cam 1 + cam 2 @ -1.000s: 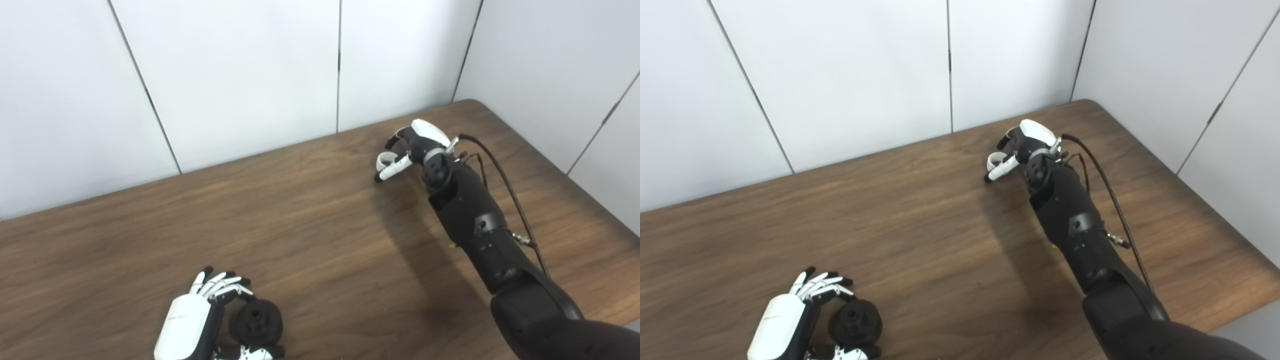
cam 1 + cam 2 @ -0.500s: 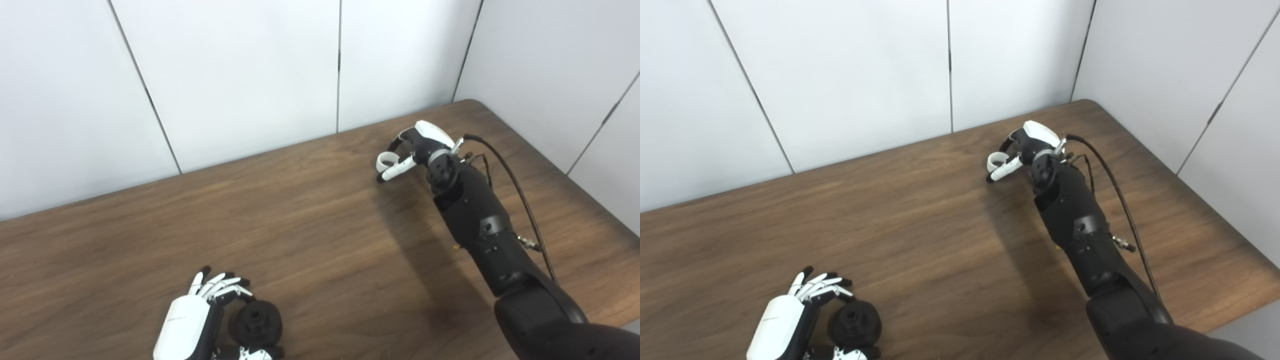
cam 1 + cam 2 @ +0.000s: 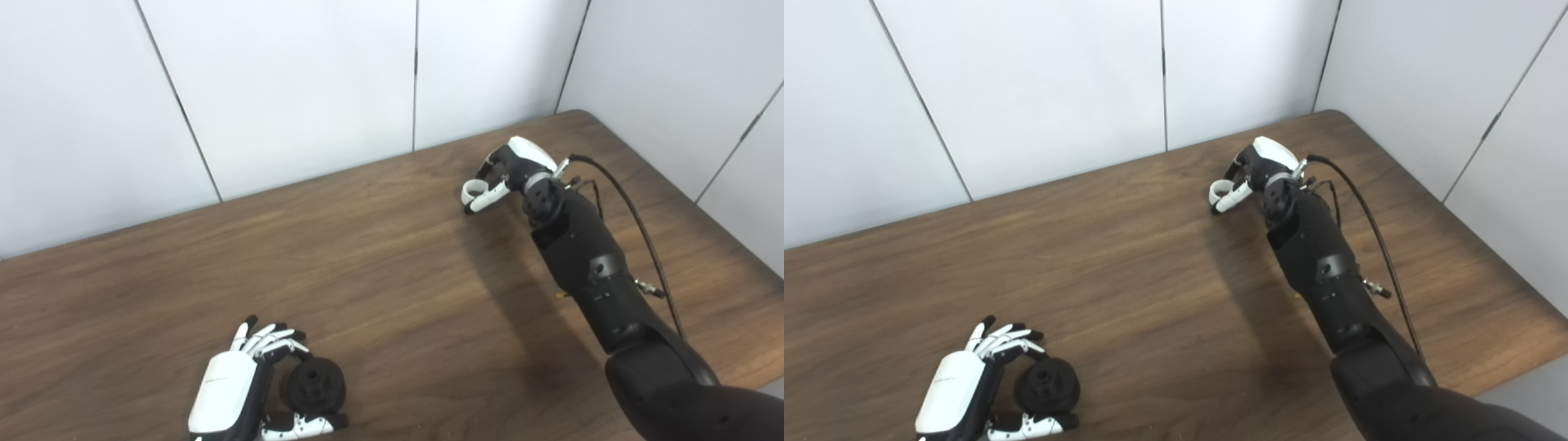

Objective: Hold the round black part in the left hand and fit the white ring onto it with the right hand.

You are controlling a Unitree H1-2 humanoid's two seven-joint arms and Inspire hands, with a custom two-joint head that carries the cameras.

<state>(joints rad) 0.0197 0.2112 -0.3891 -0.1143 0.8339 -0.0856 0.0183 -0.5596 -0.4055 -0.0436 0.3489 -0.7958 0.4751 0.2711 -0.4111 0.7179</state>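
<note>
The round black part (image 3: 315,386) rests on the wooden table (image 3: 392,288) at the near left. My left hand (image 3: 245,383) wraps it, fingers curled over its far side and thumb along its near side. At the far right, my right hand (image 3: 511,168) hovers just above the table. It pinches the small white ring (image 3: 471,191) between thumb and fingers, with the ring's hole showing. The two hands are far apart.
White wall panels (image 3: 1041,86) close off the table's far edge and right side. A black cable (image 3: 637,214) loops along my right forearm. The table's right corner (image 3: 1335,116) lies just beyond my right hand.
The whole picture has shifted a little, so the camera moved. My right hand has turned slightly with the ring in it. The left hand and the black part stay as they were.
</note>
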